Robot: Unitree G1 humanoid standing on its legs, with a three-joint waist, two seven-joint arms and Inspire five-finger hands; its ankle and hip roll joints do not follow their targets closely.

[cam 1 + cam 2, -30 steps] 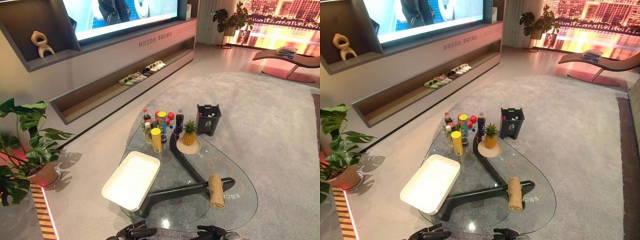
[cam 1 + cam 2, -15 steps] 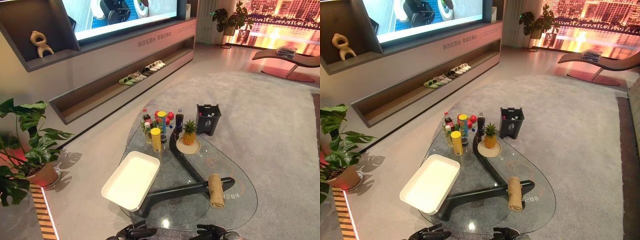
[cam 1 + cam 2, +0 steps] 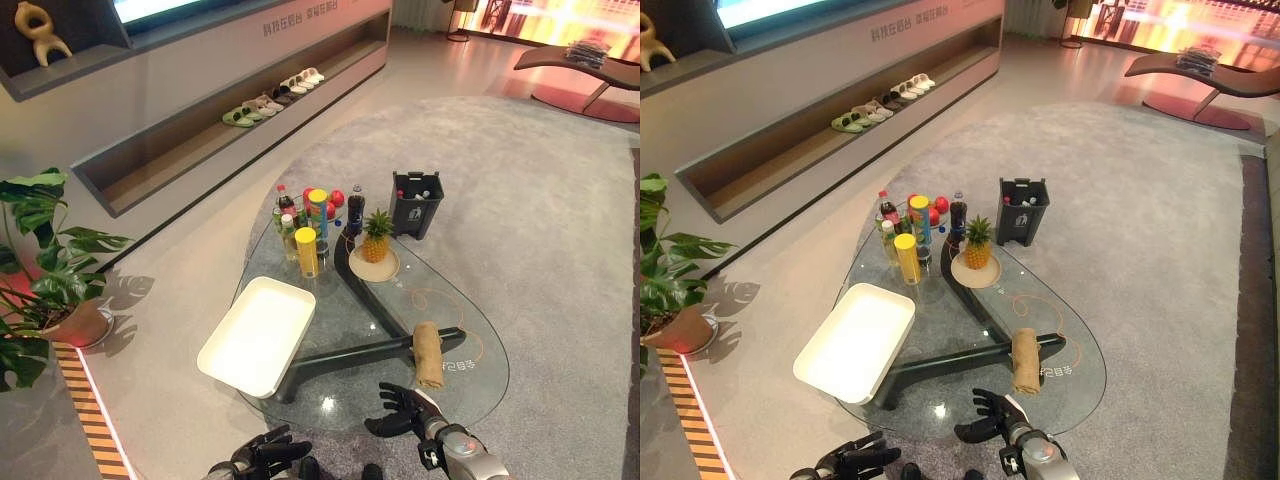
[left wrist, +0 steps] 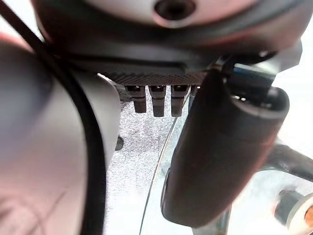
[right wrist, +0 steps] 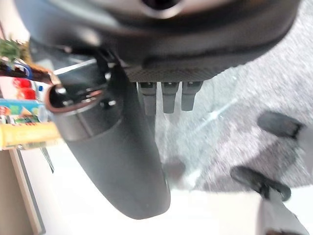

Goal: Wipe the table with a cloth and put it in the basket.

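A rolled tan cloth (image 3: 429, 353) lies on the right part of the glass table (image 3: 372, 312), near its front edge. A white rectangular basket (image 3: 258, 334) rests on the table's left side, partly over the edge. My right hand (image 3: 405, 410) hovers over the near edge of the glass, just short of the cloth and to its left, fingers spread and holding nothing. My left hand (image 3: 262, 455) hangs low before the table's near edge, below the basket, fingers relaxed and empty.
Several bottles and cans (image 3: 308, 225) stand at the table's far end beside a pineapple (image 3: 377, 238) on a plate. A dark bin (image 3: 416, 204) sits on the carpet just beyond. A potted plant (image 3: 50, 270) stands at the left.
The camera has tilted down. My right hand has risen and reached forward over the table's near edge toward the cloth. The left hand stays low. Cloth and basket have not moved.
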